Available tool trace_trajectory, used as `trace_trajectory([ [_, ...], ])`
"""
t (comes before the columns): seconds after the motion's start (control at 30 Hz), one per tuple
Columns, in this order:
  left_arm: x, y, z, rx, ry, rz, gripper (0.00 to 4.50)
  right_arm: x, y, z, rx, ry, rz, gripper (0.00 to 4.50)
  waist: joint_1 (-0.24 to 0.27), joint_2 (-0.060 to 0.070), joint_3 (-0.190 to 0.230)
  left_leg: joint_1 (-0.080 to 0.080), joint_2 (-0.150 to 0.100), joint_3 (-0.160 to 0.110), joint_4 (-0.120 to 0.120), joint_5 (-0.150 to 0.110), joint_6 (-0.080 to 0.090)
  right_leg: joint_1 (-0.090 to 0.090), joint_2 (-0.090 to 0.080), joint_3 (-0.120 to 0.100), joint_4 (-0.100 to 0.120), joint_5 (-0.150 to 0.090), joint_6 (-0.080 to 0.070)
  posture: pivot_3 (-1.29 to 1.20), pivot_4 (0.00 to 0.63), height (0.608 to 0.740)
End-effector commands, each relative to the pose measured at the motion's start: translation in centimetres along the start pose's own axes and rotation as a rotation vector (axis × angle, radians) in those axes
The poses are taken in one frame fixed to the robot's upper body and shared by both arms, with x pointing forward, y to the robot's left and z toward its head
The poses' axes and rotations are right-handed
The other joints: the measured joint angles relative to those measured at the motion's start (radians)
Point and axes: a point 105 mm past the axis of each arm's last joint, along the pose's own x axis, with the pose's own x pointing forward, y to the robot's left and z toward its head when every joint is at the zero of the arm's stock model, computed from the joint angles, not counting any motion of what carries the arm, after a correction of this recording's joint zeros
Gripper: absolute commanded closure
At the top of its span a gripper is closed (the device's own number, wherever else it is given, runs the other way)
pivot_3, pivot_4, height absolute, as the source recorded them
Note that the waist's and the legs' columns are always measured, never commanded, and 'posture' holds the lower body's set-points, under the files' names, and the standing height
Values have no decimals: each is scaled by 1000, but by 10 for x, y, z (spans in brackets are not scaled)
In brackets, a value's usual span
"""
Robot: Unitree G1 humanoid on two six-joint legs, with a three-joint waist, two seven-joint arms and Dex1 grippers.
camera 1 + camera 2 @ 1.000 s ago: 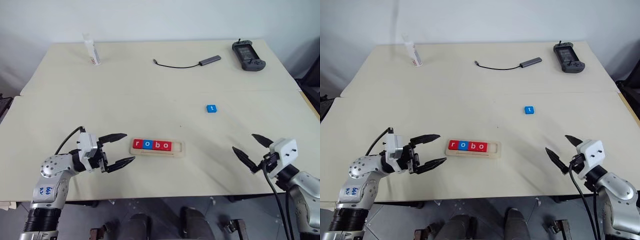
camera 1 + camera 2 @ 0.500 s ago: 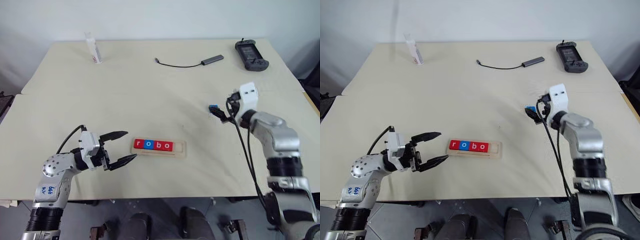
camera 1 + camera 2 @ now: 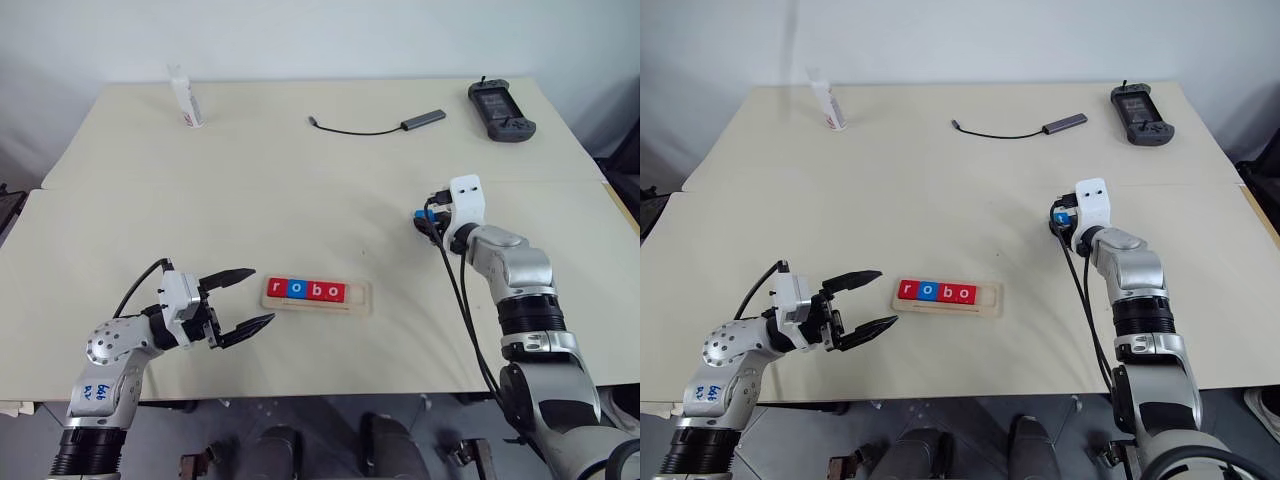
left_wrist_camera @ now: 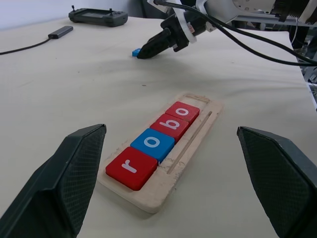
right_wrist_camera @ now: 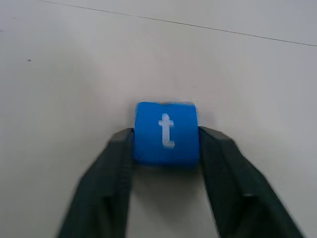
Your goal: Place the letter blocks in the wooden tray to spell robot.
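Right gripper pinching the t block, tray one letter short

From the head views the blue t block [image 5: 166,131] is mostly hidden behind the right gripper [image 3: 1061,218], well off to the right of the wooden tray [image 3: 363,300] on the desk [image 3: 300,190]. The wrist view shows both fingers [image 5: 119,163] touching its sides. The tray holds red r, blue o, red b, red o [image 4: 182,112], its right end bare. The left gripper [image 3: 245,298] spreads wide just left of the tray.
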Motion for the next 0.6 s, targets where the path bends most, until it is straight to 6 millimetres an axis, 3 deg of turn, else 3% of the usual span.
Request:
trace_trajectory([
  [0.03,6,-7,10,35,-37,-45,0,-14,-2,14,-12,-58,6,2639,-1,0,0,0,0,0,0,0,0,0,0,0,0,0,0,0,150,740],
  [0.17,13,-6,9,26,-47,-84,0,-42,-2,23,-12,-87,5,2639,3,0,0,-1,0,0,0,0,0,-1,0,0,0,0,0,0,150,740],
  [0.27,18,-6,8,16,-53,-106,0,-67,5,19,-2,-72,6,2639,2,0,0,-1,0,0,0,0,0,-1,0,0,0,0,0,0,150,740],
  [0.43,26,-4,5,-10,-64,-144,0,-108,28,-5,42,-13,-15,2639,2,0,0,-1,0,0,-1,0,0,-1,0,0,0,0,0,0,150,740],
  [0.6,31,-2,5,-14,-65,-180,0,-125,45,-31,133,38,-72,2639,2,0,0,0,0,1,-1,0,0,-1,0,2,1,0,0,0,150,740],
])
